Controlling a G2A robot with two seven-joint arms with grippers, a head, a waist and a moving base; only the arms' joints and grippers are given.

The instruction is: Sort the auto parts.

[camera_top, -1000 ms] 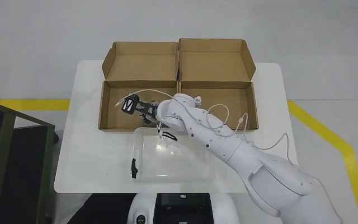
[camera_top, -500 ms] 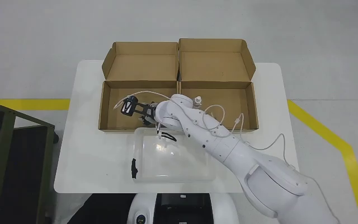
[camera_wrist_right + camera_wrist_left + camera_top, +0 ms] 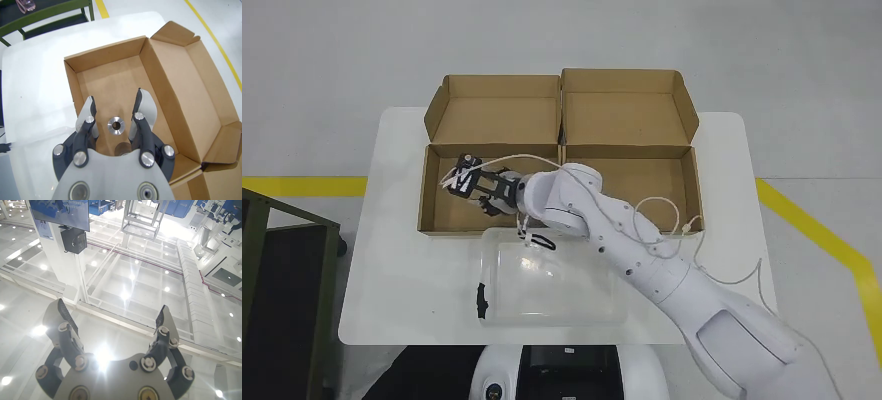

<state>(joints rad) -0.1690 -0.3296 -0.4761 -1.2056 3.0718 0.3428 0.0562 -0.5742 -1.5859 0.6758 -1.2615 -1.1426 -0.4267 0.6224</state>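
A silver metal ring [image 3: 116, 125] with a centre hole lies in the left box, well below the fingers of my right gripper [image 3: 115, 94], touching neither. The right gripper [image 3: 464, 178] is open above the left cardboard box [image 3: 426, 195], whose brown walls [image 3: 105, 50] surround it. A second open cardboard box [image 3: 642, 190] stands to its right. My left gripper [image 3: 112, 304] is open, holds nothing and points at a bright ceiling.
A clear plastic tray [image 3: 572, 300] lies at the table's front, with a black part [image 3: 480, 298] at its left edge. Both box lids stand open at the back. A green rack [image 3: 47, 17] stands beyond the table.
The right gripper has moved a little left over the left box and its fingers have spread apart. The metal ring now lies free in the box below them.
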